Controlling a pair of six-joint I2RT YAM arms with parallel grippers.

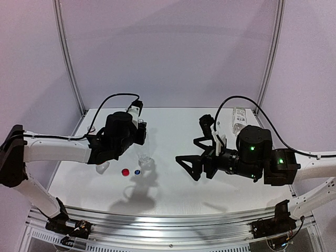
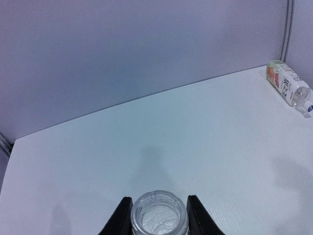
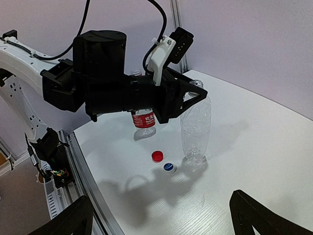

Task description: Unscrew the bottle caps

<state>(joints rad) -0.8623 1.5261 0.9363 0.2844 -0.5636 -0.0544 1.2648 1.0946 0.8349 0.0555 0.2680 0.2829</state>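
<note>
Gripping the slim ribbed bottle [image 3: 195, 128] at its neck, my left jaws are closed on it just under the mouth, with one of the fingers [image 2: 121, 221] on each side. It stands upright on the bench [image 1: 173, 123]. My right jaws are spread wide and hold nothing, hanging well to the right of that bottle.

The ribbed bottle's mouth is open. A white-and-blue cap [image 3: 169, 167] lies just beside its foot, to the near left, and the red cap [image 3: 157, 156] sits just left of that one. The small red-labelled bottle [image 3: 144, 119] stands farther left of the ribbed bottle, partly hidden by my left arm, so I cannot see its mouth.

Far to the right of the ribbed bottle, toward the back, the large labelled bottle [image 2: 286, 85] lies on its side. Its cap [image 2: 307, 105] looks to be on, so I judge it the one left to do. I expect that bottle to be light, thin-walled and slick, and likely to roll or dent under a hard squeeze. The body wants a moderate hold near the stiffer shoulder, and the small hard cap should be pinched across its rim.
</note>
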